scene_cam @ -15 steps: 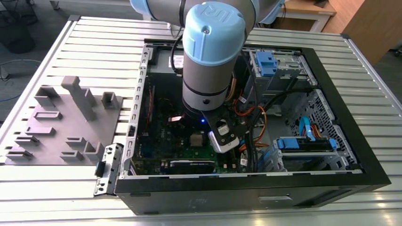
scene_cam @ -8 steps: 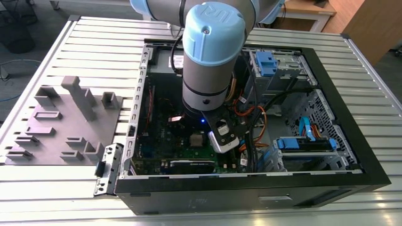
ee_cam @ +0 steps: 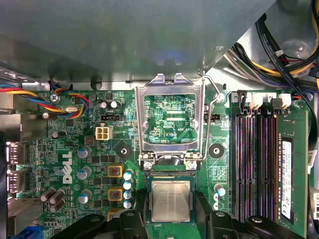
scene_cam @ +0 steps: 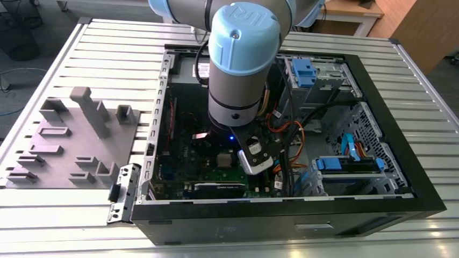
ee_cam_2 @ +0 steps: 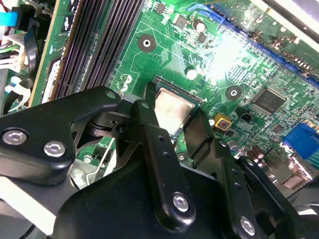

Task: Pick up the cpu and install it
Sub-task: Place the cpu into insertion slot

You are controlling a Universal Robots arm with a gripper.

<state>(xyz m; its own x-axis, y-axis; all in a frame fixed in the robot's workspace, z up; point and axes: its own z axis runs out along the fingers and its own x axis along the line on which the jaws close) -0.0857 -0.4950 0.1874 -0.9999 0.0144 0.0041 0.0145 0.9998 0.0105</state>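
1. Shiny rectangular metal frame with hollow middle (ee_cam: 172,119) flipped open, just beside one edge of small square silver-grey cpu (ee_cam: 171,200).
2. Row of small blue-topped capacitors (ee_cam: 127,189) close on one flank.
3. Long black memory slots (ee_cam: 254,164) on opposite flank; strip of bare green circuit board (ee_cam: 223,172) between, some room there.
4. Black and yellow cable bundle (ee_cam: 269,50) beyond the slots.
5. Clear from above inside black computer case rim (scene_cam: 287,207).

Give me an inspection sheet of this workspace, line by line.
Surface: slatted metal table bearing an open computer case.
Job's things: cpu lies square in the socket of the green board; hinged metal frame swung open.
Clutter: grey plastic blocks, at the exterior view's left of the case.
Pincer: low over the board, at the cpu.
Cables: coloured wires and a black and yellow bundle inside the case.
Surroundings: wooden furniture behind the table.
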